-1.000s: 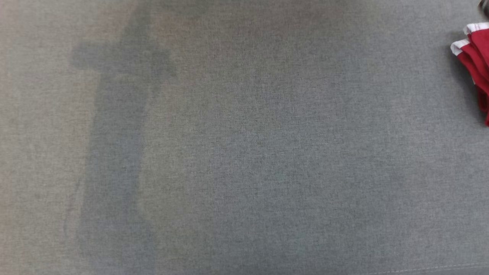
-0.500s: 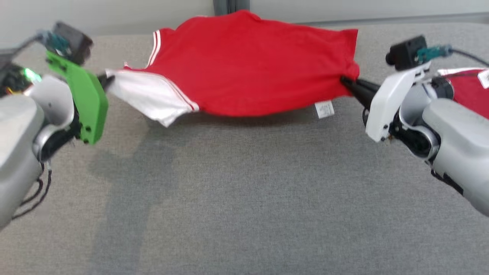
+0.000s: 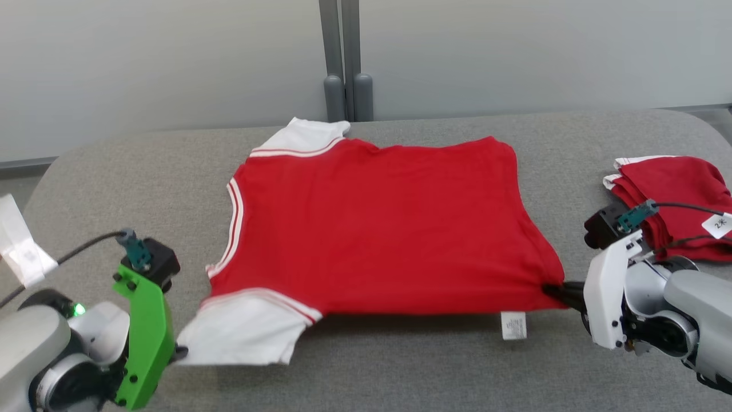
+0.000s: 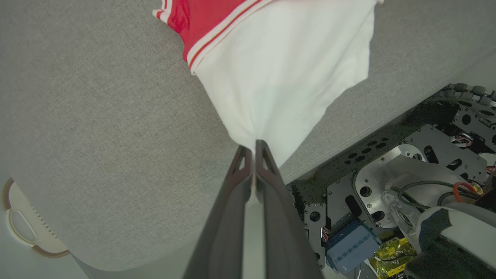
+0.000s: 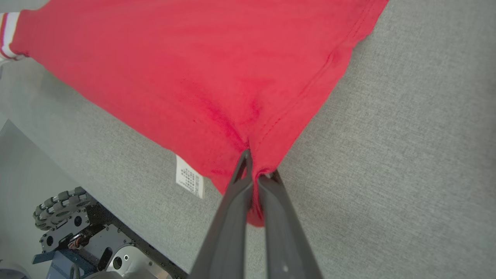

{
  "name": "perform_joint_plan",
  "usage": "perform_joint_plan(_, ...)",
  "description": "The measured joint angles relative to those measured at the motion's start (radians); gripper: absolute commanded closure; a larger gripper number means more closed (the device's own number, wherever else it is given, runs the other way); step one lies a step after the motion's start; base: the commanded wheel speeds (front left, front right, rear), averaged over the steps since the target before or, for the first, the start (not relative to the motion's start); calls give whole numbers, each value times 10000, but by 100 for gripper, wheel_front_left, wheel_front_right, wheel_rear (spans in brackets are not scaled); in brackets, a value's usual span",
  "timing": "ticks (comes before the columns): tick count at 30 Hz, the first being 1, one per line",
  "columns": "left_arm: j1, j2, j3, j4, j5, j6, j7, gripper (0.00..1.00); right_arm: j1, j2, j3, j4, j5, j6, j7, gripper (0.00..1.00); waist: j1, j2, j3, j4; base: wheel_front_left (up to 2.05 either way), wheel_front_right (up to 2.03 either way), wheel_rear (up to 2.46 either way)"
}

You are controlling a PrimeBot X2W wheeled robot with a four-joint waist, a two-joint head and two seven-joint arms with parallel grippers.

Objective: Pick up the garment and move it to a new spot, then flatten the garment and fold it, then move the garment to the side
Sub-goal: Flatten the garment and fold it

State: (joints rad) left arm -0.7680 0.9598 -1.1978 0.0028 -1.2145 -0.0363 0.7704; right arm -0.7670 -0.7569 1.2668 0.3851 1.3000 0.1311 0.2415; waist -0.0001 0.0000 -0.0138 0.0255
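A white tag [image 3: 719,224] on the right arm's cable seems to read "2米". The print on the care label [image 3: 513,325] of the garment [image 3: 372,229] is illegible.

The garment [image 3: 377,229] now partly held up off table [image 3: 400,377].

The left gripper [image 4: 254,145] pinches the white sleeve [image 4: 286,73] of the red shirt [image 4: 201,19], just above its finger tips.
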Motion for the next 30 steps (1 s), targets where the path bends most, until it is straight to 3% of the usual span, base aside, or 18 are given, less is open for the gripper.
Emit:
perform_joint_plan(6,892,917,-297,-2109,-1030,853,1041,100,773,-895,92,-920,184,0,1555,100,0,0,-54,-86,0,0,0)
perform_joint_plan(14,1125,1490,-165,-3168,-1651,1432,1350,100,1218,-1657,21,-1789,792,2,2945,100,0,0,175,-131,0,0,0)
perform_joint_plan(21,307,1220,512,-2692,-2255,1492,1672,100,546,-1530,-606,-1887,961,2,3423,100,0,0,740,-196,0,0,0)
perform_joint_plan(30,-1224,4,1005,-974,-2249,1360,2380,100,-745,-1018,-1553,-1080,1528,0,4289,100,0,0,1810,-313,0,0,0)
